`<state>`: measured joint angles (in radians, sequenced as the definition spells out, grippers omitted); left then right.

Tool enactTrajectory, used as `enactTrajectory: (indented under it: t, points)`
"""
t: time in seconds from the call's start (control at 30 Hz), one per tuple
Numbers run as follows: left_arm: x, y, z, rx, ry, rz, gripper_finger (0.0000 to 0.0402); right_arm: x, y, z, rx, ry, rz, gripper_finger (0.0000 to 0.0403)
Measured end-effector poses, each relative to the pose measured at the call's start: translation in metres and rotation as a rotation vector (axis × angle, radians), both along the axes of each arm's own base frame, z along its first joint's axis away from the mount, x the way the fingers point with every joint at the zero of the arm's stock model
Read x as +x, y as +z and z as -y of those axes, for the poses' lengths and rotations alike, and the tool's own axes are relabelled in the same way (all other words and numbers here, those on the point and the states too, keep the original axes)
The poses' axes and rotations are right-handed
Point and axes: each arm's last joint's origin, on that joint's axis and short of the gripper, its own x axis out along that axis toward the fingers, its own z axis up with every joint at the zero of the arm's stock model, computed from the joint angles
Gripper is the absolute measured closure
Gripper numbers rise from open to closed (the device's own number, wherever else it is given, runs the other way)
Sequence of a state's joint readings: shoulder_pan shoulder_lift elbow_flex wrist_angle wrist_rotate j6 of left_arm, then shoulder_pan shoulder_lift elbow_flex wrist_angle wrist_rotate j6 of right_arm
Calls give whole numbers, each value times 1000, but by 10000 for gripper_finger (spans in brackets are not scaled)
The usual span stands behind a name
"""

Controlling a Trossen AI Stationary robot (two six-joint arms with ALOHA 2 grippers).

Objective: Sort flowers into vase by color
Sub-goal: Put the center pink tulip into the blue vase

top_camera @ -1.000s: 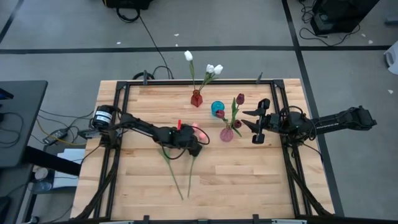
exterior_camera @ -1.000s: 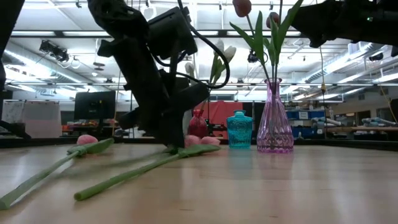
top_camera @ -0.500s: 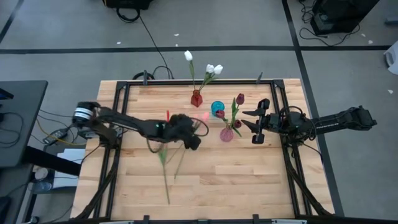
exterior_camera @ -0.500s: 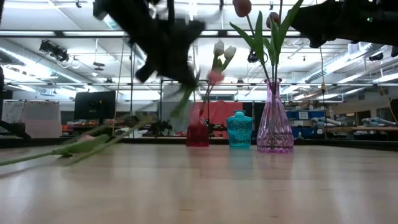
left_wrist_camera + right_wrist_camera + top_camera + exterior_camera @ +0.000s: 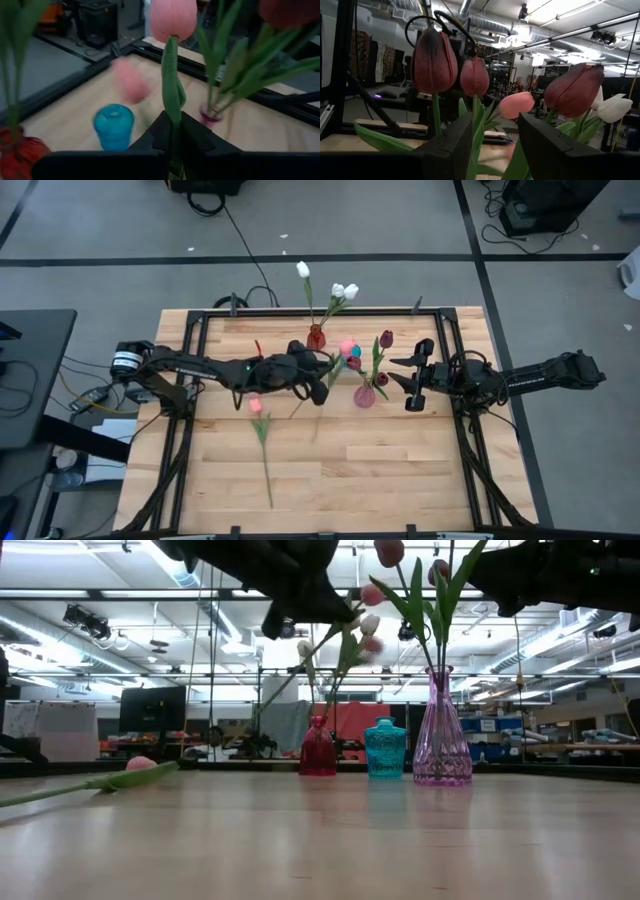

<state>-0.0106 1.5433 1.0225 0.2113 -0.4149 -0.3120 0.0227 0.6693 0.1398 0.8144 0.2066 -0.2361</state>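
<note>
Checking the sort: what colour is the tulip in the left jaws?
Pink tulip, clearest in the left wrist view.

Setting: a robotics lab or workshop. Indicators: open ceiling with ducts (image 5: 470, 22) and strip lights (image 5: 60, 635), monitors (image 5: 152, 708) on benches, taped grey floor (image 5: 350, 240), loose cables (image 5: 245, 250), framed wooden table (image 5: 400, 470).

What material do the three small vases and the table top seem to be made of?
The pink vase looks like clear tinted glass: stems and the room show through it, with bright glints. The blue vase seems to be textured translucent glass, though plastic is possible. The red vase looks glossy and translucent, probably glass. The table top appears to be pale wood planks, with visible seams and a soft sheen.
</note>
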Motion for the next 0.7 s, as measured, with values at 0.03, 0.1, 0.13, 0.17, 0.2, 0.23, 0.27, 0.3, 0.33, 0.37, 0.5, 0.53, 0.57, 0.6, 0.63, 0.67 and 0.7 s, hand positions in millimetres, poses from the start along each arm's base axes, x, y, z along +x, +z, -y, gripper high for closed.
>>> enactTrajectory:
  t: [0.03,0.1,0.13,0.17,0.2,0.23,0.27,0.3,0.33,0.37,0.5,0.53,0.57,0.6,0.63,0.67,0.7]
  points:
    - [0,0,-1,17,9,-1,369,0,0,0,0,0,0,234]
    - [1,3,-2,49,15,13,368,0,0,0,-1,0,0,234]
    - [1,6,-2,69,12,35,368,0,0,0,-1,0,0,234]
    - [2,9,-2,92,13,60,368,0,0,0,-1,0,0,234]
    - [3,12,-2,121,15,82,368,0,0,0,-1,0,0,234]
    - [3,15,-3,151,19,101,368,0,0,0,-1,0,0,234]
    - [3,18,-3,185,26,117,368,0,0,0,-2,0,0,234]
    - [3,22,-3,217,33,136,368,0,0,0,-1,0,0,234]
    - [3,26,-4,247,43,164,368,0,0,0,-1,0,0,234]
    - [3,30,-4,279,56,193,368,0,0,0,0,0,0,234]
    - [2,45,-8,378,94,297,367,0,0,0,0,0,0,234]
    - [1,49,-9,392,105,327,367,0,0,0,0,0,0,234]
    - [0,53,-11,406,119,360,367,0,0,0,0,0,1,234]
    - [-2,56,-14,424,134,388,367,0,0,0,0,0,3,234]
    - [-3,60,-16,441,148,415,367,0,1,0,0,0,6,234]
    - [-4,63,-18,457,156,442,367,0,1,0,0,0,8,234]
    - [-4,65,-21,472,160,471,367,0,1,0,0,0,9,234]
